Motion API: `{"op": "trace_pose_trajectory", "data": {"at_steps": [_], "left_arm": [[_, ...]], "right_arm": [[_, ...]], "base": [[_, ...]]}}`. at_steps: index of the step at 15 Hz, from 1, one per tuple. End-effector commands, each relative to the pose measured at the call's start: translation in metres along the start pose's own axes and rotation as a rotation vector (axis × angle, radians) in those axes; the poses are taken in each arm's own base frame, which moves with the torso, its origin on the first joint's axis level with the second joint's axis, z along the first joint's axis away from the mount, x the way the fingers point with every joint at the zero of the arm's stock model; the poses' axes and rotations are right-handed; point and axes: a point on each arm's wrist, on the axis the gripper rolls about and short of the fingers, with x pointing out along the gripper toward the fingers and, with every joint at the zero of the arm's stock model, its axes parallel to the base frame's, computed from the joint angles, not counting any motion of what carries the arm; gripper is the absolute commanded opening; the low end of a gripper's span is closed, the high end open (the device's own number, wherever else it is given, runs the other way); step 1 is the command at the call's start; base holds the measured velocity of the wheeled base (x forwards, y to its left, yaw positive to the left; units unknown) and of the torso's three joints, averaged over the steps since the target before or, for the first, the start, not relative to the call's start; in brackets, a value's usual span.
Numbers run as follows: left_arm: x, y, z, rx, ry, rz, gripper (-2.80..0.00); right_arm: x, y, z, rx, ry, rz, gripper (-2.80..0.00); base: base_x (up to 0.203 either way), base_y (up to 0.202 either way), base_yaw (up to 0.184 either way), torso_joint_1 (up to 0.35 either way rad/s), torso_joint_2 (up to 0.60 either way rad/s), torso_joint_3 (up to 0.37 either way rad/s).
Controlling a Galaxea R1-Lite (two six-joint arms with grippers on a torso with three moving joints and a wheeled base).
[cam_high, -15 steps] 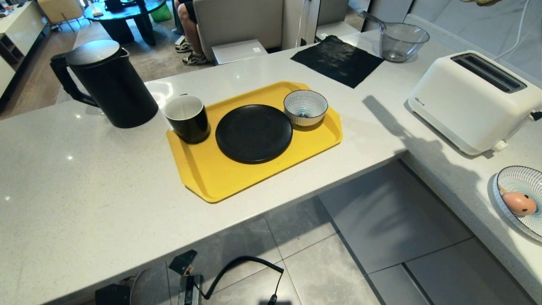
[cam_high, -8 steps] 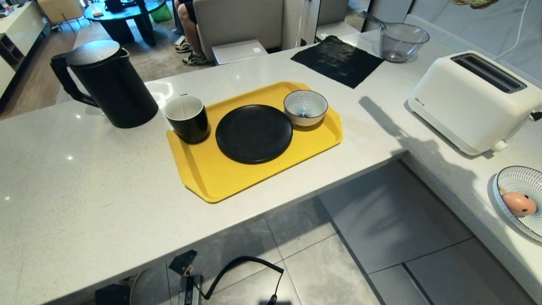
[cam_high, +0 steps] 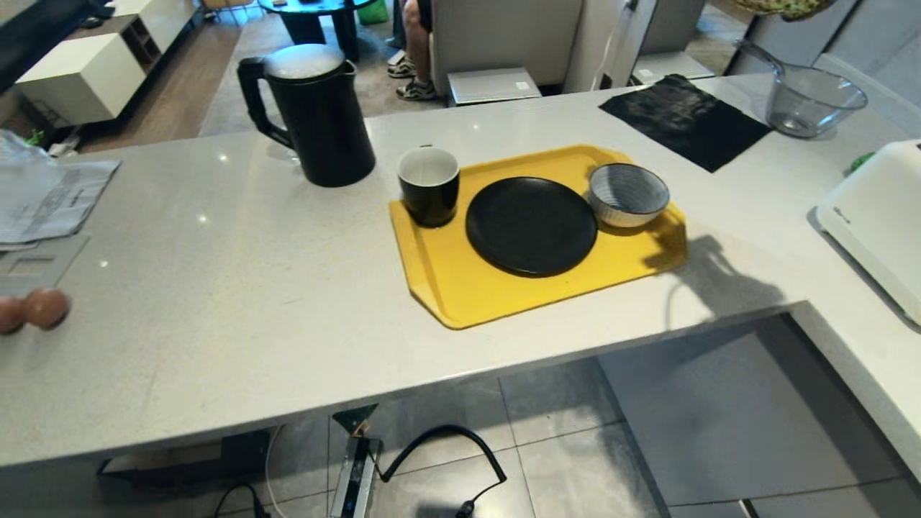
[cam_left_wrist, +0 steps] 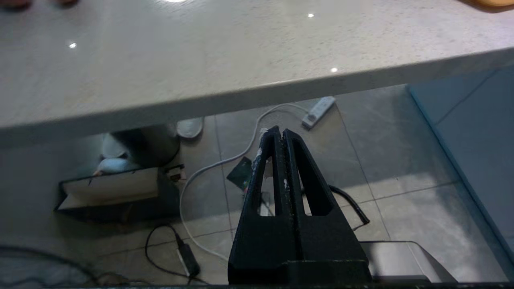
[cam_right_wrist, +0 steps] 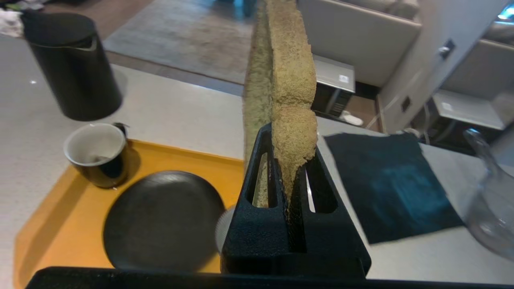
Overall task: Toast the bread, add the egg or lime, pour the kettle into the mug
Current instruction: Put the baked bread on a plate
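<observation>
Shifted view: camera has swung, toaster now cut off at right edge — objects unmoved. Right gripper [cam_right_wrist: 295, 188], centre of its wrist view: jaws clamped on thick, crumbly pale-green bread slice [cam_right_wrist: 287, 84], held upright. Left gripper [cam_left_wrist: 280, 136]: jaws closed, empty, below counter edge. Beyond — yellow plastic tray [cam_high: 460, 288], matte black plate [cam_high: 531, 225]. Black plate: move slice away from toaster, lay it on plate.
</observation>
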Motion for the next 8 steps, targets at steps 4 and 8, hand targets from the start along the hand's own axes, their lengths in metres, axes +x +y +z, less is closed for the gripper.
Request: {"op": "trace_pose_trajectory", "data": {"at_steps": [4,8], "left_arm": [[0.001,0.000,-0.004,-0.001,0.013,0.001,-2.80],[0.001,0.000,-0.004,-0.001,0.013,0.001,-2.80]], "right_arm": [[-0.004,0.003,-0.011,0.005,0.041,0.012,-2.80],[-0.008,0.009,-0.041,0.026,0.200,0.036,-2.80]], "base": [[0.000,-0.004,0.084,0.003,0.00,0.002],[0.000,0.000,0.000,0.000,0.00,0.000]]}}
